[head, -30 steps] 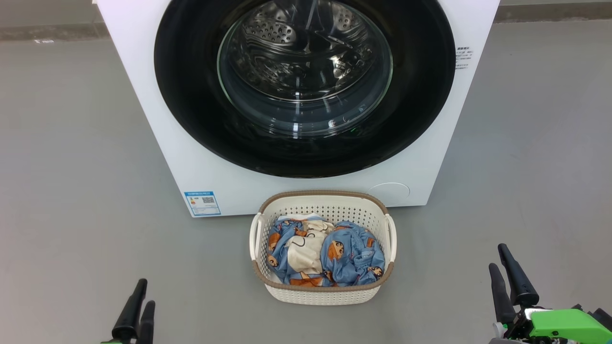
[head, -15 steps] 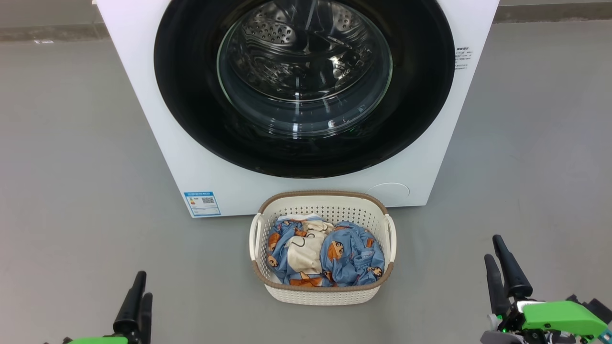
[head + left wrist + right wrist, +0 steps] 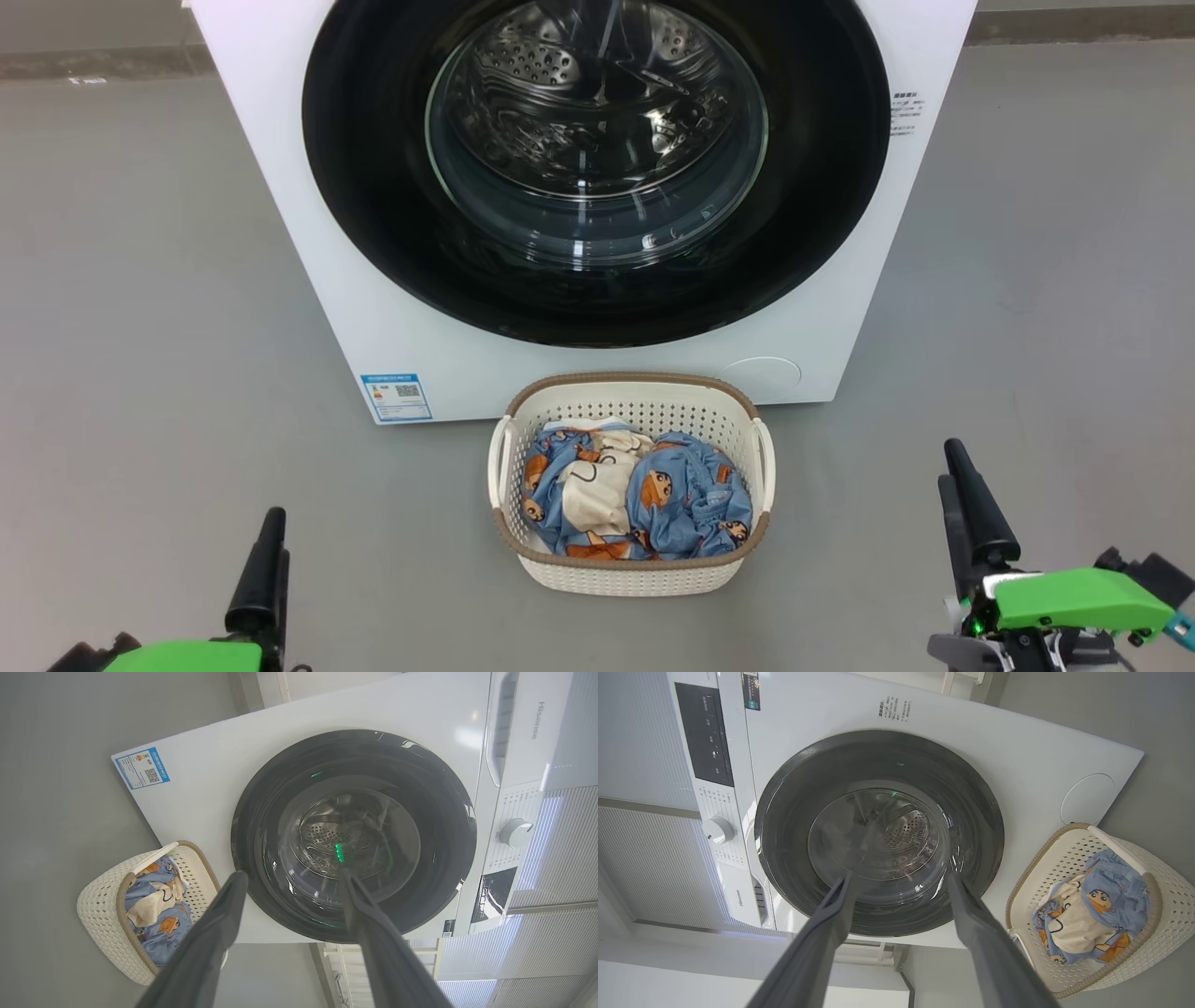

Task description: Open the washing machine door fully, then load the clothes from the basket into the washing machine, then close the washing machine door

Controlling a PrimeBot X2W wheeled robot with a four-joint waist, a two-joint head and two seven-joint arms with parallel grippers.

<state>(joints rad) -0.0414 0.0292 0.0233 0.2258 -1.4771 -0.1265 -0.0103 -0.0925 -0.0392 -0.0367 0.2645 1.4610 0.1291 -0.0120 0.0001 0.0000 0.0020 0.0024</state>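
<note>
The washing machine (image 3: 271, 177) is a white, smooth-sided box on a matte grey floor (image 3: 140, 280). Its door (image 3: 364, 187) is a large round glossy black ring lying shut and flat against the machine's front, facing the robot. The door's bulging clear glass window shows the perforated steel drum (image 3: 569, 65) behind it. A blue label (image 3: 396, 397) sits at one lower corner of the machine's front and a round cover (image 3: 761, 373) at the other. The basket (image 3: 635, 574) stands on the floor just before the machine, below the door. It is a cream perforated plastic tub shaped as a rounded rectangle, with a brown woven rim and a handle at each short end. Its long axis runs across the machine's front, and its open top faces up. The clothes (image 3: 686, 504) lie crumpled inside it: soft light-blue cloth with orange-brown cartoon figures around a cream piece. The left gripper (image 3: 275, 534) and the right gripper (image 3: 949, 464) hang farther out from the machine than the basket, one off each of its ends, well apart from it. Both point their dark tapered jaws toward the machine. Each pair of jaws stands wide, with nothing between them.
</note>
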